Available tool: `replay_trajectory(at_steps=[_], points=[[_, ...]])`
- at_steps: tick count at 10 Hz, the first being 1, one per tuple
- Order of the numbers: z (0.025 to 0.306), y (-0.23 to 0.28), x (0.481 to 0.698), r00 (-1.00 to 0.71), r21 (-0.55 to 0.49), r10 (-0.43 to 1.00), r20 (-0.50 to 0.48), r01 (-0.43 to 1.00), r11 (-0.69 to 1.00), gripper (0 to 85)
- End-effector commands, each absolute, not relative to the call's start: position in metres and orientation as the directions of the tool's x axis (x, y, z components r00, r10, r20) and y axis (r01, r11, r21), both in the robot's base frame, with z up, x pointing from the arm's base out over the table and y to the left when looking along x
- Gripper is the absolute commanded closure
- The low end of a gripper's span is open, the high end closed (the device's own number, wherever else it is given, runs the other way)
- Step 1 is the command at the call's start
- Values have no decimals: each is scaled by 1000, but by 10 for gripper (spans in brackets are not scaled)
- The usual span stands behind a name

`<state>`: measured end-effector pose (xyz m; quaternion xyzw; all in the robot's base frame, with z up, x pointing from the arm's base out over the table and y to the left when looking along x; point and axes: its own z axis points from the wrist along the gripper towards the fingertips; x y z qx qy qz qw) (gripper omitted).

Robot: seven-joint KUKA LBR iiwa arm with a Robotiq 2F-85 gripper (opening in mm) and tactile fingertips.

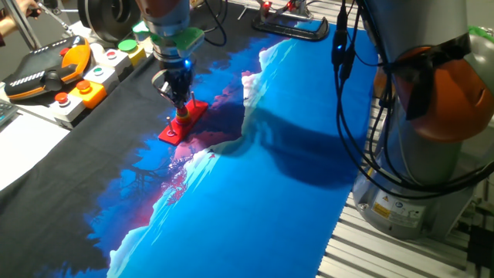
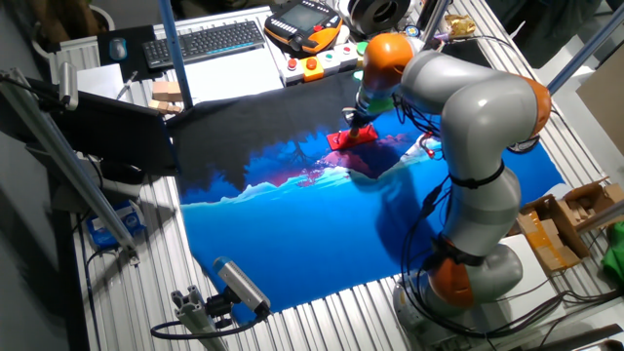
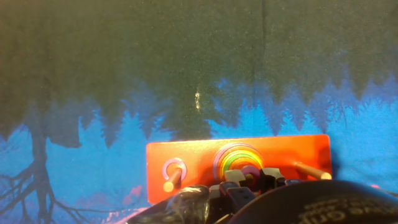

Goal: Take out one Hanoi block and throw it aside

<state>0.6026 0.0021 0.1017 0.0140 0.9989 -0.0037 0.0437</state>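
Hand view shows the end effector (image 3: 249,180) down at the ring stack (image 3: 237,160); an off-centre hold risks dragging the red base (image 3: 193,155).

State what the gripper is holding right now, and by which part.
Cannot be told. The gripper is down at the ring stack on the red base, jaws straddling the top, but whether they have closed on it does not show.

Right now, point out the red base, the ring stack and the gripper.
red base (image 3: 199,155): hand view, bare top surface left of the rings.
ring stack (image 3: 235,160): hand view, on the coloured rings of the middle peg.
gripper (image 1: 179,99): one fixed view, between the fingertips above the base.
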Motion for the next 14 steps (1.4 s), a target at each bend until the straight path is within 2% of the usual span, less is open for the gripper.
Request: replay_trajectory(at_steps=[1, 4, 8, 14], points=[[108, 2, 602, -996, -9, 32, -85, 33, 999, 843], [121, -6, 603, -995, -5, 48, -87, 48, 999, 843], [134, -41, 601, -993, -25, 61, -102, 64, 998, 843], [119, -98, 584, -993, -5, 64, -101, 65, 998, 843]])
